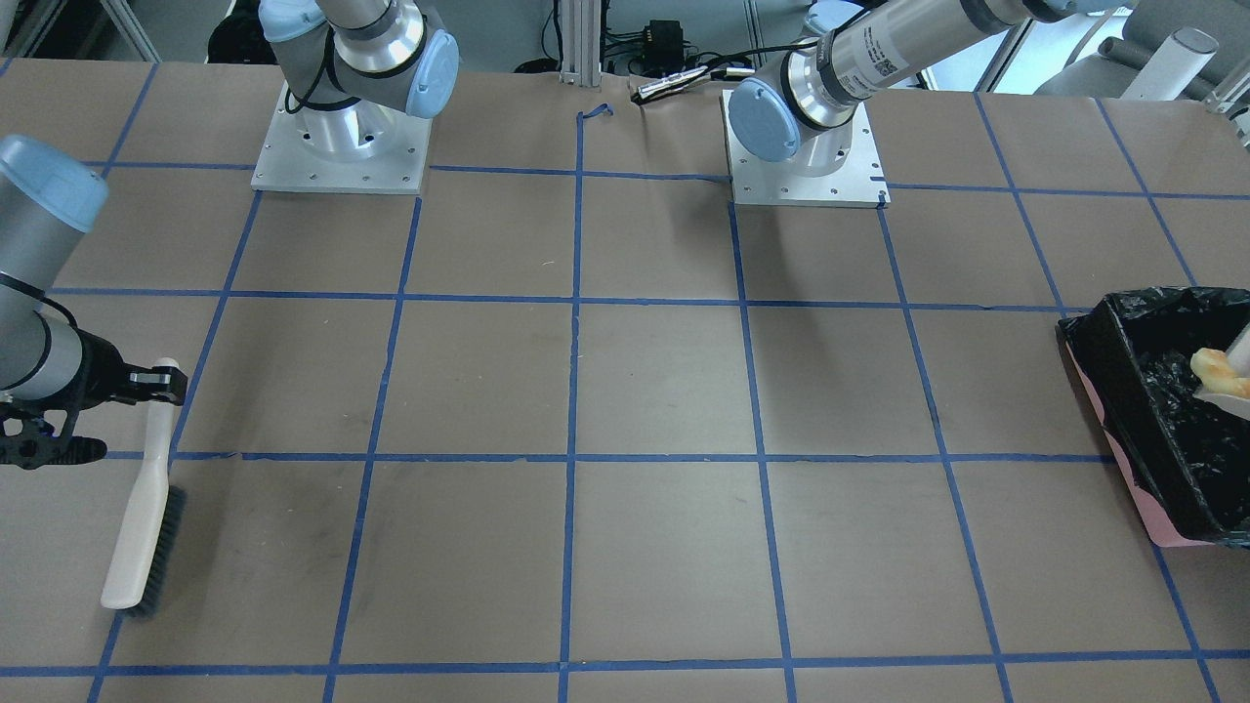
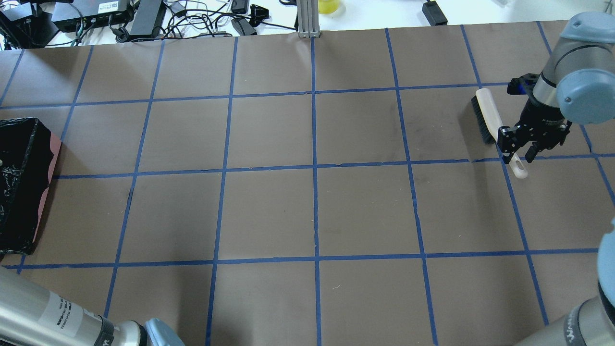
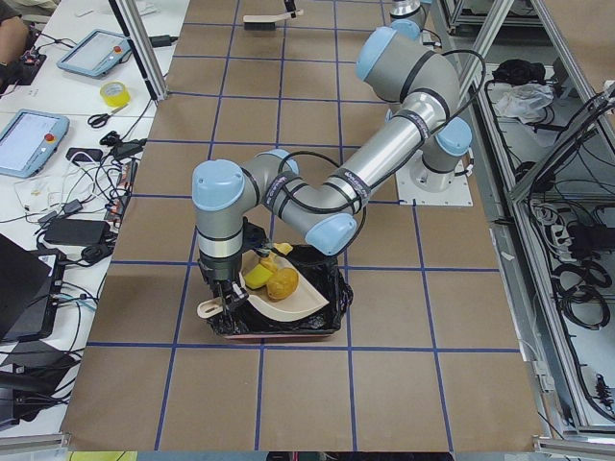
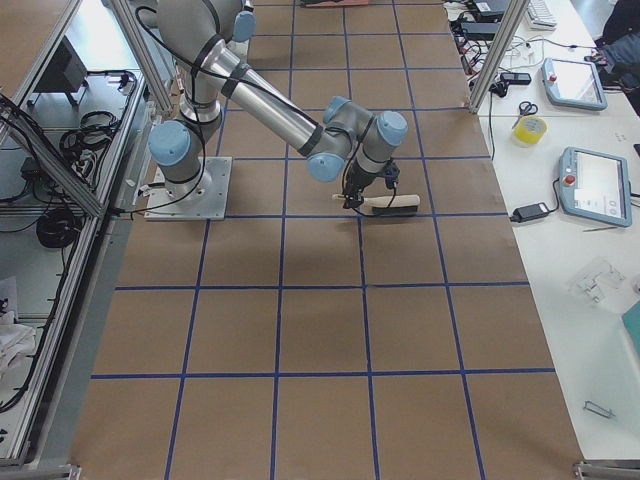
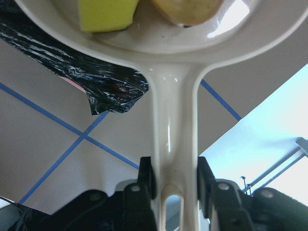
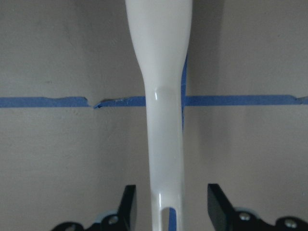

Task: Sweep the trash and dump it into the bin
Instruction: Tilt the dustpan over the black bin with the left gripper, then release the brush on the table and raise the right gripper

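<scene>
Left fingers (image 5: 147,175) clamped on dustpan (image 5: 173,125), right fingers (image 6: 127,207) open round brush (image 2: 487,115)

Left fingers closed on the beige dustpan handle, pan held over the bin (image 2: 21,192) at the tabletop's (image 2: 312,206) left end. Yellow wedge (image 5: 106,12) and golden-brown lump (image 5: 190,9) sit in the pan. Right fingers spread either side of the brush handle, not touching it; brush lies near the right end

Table (image 2: 269,211): brown paper cover with a blue tape grid. Bin (image 2: 50,158) stands at the robot's left end. Brush (image 2: 487,115) lies near the right end. Two metal base plates (image 1: 337,161) sit along the robot's edge.
</scene>
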Controlling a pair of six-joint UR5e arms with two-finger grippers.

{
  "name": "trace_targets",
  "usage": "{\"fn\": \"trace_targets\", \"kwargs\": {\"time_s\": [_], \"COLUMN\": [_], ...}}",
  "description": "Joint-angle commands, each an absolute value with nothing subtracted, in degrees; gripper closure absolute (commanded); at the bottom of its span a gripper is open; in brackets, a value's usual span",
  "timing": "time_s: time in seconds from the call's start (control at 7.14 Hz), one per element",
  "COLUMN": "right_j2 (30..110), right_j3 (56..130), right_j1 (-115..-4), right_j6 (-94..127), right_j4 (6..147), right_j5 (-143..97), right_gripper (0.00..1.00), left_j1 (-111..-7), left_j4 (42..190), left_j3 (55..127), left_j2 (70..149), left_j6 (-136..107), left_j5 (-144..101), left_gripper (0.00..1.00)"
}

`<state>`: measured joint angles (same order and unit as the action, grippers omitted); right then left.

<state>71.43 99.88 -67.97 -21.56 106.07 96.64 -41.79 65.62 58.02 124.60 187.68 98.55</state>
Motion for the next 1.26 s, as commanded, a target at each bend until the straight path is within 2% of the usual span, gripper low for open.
{"fn": "trace_targets", "kwargs": {"time_s": [0.0, 0.28, 0.7, 1.12], "right_j2": [78.1, 85.6, 86.9, 87.4], "right_j3": [93.6, 84.9, 78.8, 77.4], "right_j1": [-68.2, -68.2, -69.6, -81.0], "right_j6": [-20.8, -20.7, -15.1, -2.0], "right_j4": [96.8, 83.2, 77.6, 75.8], "right_j5": [93.9, 94.0, 91.0, 90.8], "right_gripper": [0.22, 0.00, 0.00, 0.00], "left_j1": [-42.3, -42.4, -42.5, -42.5], "left_j4": [60.0, 56.4, 41.5, 38.0], "left_j3": [60.1, 64.4, 76.5, 81.3], "left_j2": [124.2, 122.2, 117.0, 113.8], "left_j6": [190.6, 190.6, 192.8, 193.5], "left_j5": [98.4, 98.4, 96.8, 96.6], "left_gripper": [1.00, 1.00, 1.00, 1.00]}}
